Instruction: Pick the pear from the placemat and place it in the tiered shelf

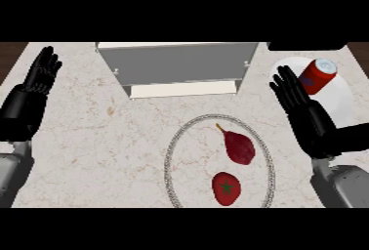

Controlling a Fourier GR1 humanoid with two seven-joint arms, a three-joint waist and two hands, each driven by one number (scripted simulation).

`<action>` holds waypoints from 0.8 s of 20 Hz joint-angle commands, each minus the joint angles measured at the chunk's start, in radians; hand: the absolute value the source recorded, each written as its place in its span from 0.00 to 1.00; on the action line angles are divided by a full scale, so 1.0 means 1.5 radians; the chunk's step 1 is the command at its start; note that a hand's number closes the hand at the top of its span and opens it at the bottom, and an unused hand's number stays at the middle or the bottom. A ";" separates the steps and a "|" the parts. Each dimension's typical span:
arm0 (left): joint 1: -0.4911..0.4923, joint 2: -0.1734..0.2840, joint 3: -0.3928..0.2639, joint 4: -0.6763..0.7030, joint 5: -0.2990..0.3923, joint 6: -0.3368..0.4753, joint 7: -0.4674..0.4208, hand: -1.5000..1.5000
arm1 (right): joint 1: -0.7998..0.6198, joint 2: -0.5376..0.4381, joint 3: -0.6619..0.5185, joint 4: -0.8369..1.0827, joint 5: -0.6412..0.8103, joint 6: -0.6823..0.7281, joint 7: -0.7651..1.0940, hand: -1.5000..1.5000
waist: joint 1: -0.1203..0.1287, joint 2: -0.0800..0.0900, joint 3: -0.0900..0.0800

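Pear is sitting on the round placemat next to a tomato, shelf just behind. Both the left hand and right hand have their fingers straight and open, holding nothing.

Looks like a kitchen: marbled stone bench, fruit on a placemat, soda can.
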 commanded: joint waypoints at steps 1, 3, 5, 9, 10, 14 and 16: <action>0.022 -0.035 -0.012 -0.034 -0.017 0.030 0.023 0.50 | -0.040 0.010 -0.008 0.039 -0.036 0.082 0.011 1.00 | 0.015 -0.002 -0.005; 0.028 -0.059 -0.020 -0.017 -0.003 0.050 0.049 0.50 | -0.082 0.022 0.055 0.026 -0.083 0.171 0.042 1.00 | 0.044 0.002 -0.004; 0.037 -0.076 -0.008 0.000 0.016 0.062 0.066 0.50 | -0.116 0.048 0.077 0.028 -0.139 0.250 0.047 1.00 | 0.074 0.009 -0.003; 0.065 -0.123 -0.034 -0.032 0.028 0.090 0.121 0.50 | -0.143 0.083 0.023 0.200 -0.224 0.270 0.099 0.00 | 0.069 0.012 -0.002; 0.076 -0.123 -0.041 -0.043 0.019 0.097 0.128 0.50 | -0.161 0.081 0.006 0.222 -0.254 0.320 0.090 0.00 | 0.067 0.010 -0.002; 0.099 -0.124 -0.039 -0.087 0.002 0.130 0.147 0.50 | -0.214 0.035 -0.047 0.313 -0.333 0.517 0.085 0.00 | 0.048 0.005 -0.003; 0.087 -0.128 -0.042 -0.087 0.003 0.136 0.170 0.50 | -0.257 -0.016 -0.053 0.321 -0.339 0.615 0.099 0.00 | 0.046 0.006 -0.002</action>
